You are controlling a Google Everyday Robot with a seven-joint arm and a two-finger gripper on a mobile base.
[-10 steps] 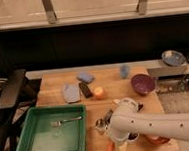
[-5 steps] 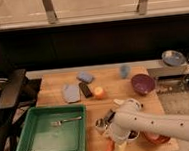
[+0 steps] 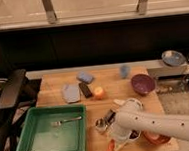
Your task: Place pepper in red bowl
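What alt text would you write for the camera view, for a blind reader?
A white robot arm reaches across a wooden table, its gripper just right of a green tray; the pepper lies at the front edge, the red bowl partly hidden by the arm.

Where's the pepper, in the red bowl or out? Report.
Out: the pepper sits left of the red bowl, right by the gripper.

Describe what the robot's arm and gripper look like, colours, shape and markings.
The arm is a thick, smooth cream-white tube with small dark dots along its side, ending in a rounded white joint. The gripper, just right of the green tray, is darker, grey and black. No cables or lettering show.
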